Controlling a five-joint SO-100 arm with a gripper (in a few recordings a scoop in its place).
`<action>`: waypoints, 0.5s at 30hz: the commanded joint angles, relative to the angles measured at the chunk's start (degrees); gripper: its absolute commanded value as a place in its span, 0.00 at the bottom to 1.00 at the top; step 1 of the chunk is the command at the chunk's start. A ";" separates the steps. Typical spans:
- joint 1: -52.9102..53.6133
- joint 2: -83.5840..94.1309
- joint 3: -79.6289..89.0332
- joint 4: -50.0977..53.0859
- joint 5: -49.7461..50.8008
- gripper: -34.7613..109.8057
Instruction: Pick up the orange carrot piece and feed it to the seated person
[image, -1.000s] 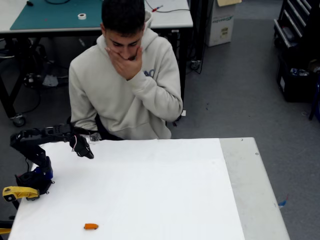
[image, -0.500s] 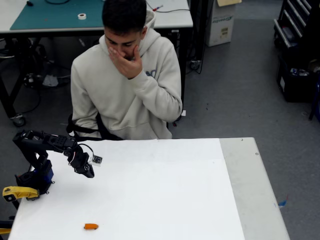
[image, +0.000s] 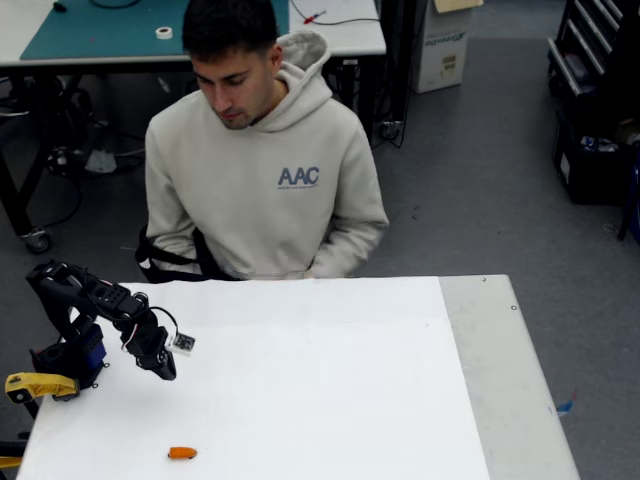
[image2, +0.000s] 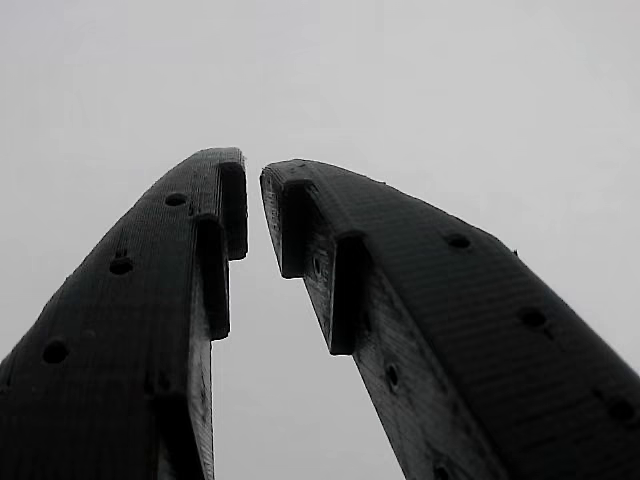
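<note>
In the fixed view the carrot lies on the white table at its near left edge, well apart from the empty hand hanging farther back with tips almost together, and the person sits beyond the far edge.

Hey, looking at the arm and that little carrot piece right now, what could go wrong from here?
1. The carrot piece is tiny and lies close to the near edge of the table; a nudge might roll it off.
2. The gripper has its jaws almost together in the wrist view, so it may push the piece rather than straddle it unless it opens.
3. The seated person sits close behind the arm, so the lift toward the face should be slow.
</note>
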 joint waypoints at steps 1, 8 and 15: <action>2.46 -1.76 -6.59 -0.79 -2.20 0.23; 3.08 -10.90 -16.61 -5.89 -3.08 0.23; 6.94 -17.93 -26.10 -7.38 -3.25 0.23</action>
